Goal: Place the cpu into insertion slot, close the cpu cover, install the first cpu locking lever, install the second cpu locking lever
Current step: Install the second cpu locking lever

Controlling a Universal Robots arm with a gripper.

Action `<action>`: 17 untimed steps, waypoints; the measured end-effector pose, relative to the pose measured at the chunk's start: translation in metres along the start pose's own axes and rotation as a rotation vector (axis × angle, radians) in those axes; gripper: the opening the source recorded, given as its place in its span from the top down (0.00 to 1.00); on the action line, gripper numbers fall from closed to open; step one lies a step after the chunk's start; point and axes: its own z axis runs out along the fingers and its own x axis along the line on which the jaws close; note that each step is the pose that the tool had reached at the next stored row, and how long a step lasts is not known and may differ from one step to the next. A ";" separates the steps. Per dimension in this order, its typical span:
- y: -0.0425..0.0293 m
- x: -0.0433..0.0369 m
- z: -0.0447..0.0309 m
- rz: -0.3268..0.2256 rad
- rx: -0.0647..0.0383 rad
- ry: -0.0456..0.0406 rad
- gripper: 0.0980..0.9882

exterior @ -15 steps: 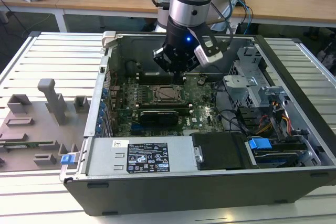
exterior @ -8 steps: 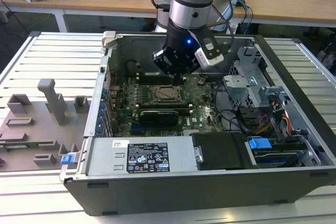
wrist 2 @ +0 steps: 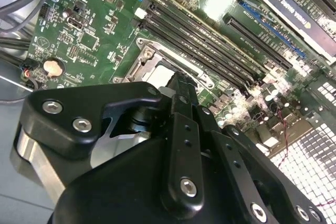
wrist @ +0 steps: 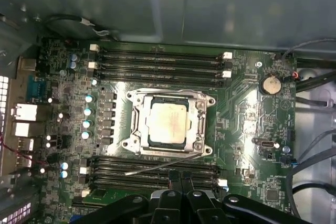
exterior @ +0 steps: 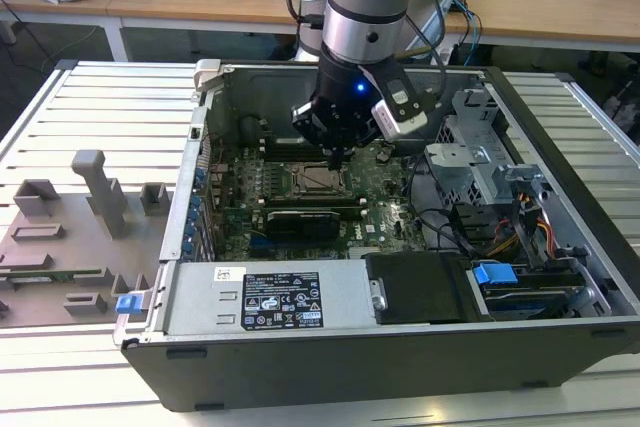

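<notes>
The arm hangs inside the open computer case [exterior: 560, 247], its hand [exterior: 336, 152] poised just above the insertion slot [wrist: 167, 123] on the green motherboard [wrist: 247, 114]. The cpu [wrist: 167, 121] already sits in the slot, and the cpu cover [wrist: 137, 124] lies down flat around it, framing the pale top. One thin locking lever [wrist: 157, 165] sticks out loose over the memory slots [wrist: 157, 61], beside the socket.

In the first wrist view the fingertips [wrist: 181, 179] sit pressed close together, carrying nothing.

My worry: the narrow tips could slip off that springy lever, or press beside it and scrape the board or the memory slots.

From the second wrist view the hand's own body blocks most of the socket, so I cannot tell whether the other lever is latched.
</notes>
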 end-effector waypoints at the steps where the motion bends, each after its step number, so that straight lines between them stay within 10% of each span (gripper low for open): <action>1: -0.0004 0.0000 0.0010 0.000 0.000 0.0000 0.99; 17: -0.0095 -0.0001 0.0215 0.000 -0.006 -0.0003 0.99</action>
